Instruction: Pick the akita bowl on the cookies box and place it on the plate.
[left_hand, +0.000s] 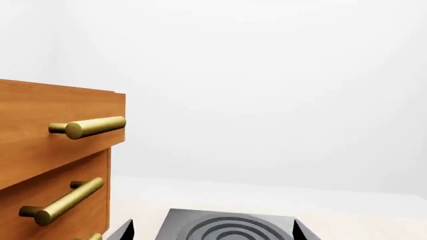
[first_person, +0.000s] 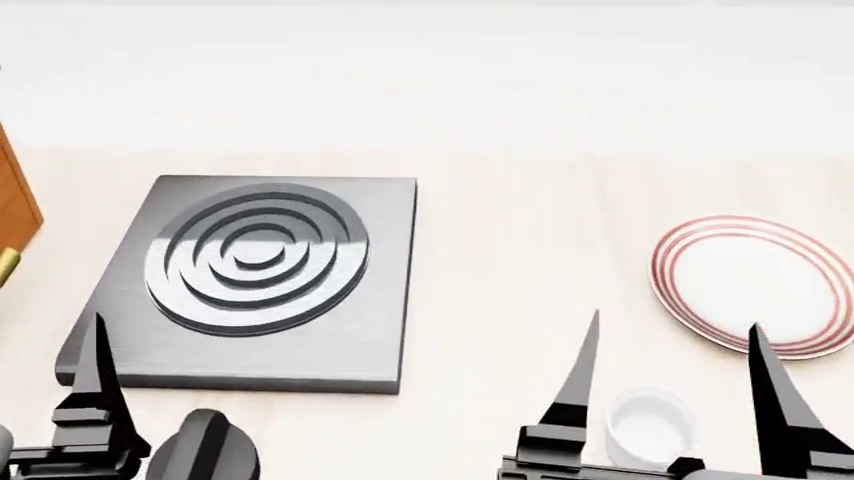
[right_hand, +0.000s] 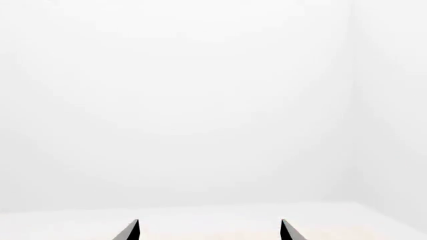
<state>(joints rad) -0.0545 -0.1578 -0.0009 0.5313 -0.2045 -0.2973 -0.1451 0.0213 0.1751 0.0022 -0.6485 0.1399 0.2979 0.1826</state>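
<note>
Plate (first_person: 747, 285) white — red rings; cup (first_person: 651, 425) plain white.

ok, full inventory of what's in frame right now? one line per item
plate: 1, white with thin red rings, right side of the counter in the head view, nothing on it.
white cup: 1, plain white, near edge, seen between the right gripper's fingers.
stove slab: 1, dark grey with a concentric ring burner, left of centre.
wooden drawer unit: 1, brown with brass bar handles, far left.
counter: 1, pale wood.
akita bowl, cookies box: 0 in view.
left gripper: 1, black, open, empty.
right gripper: 1, black, open, empty.
</note>
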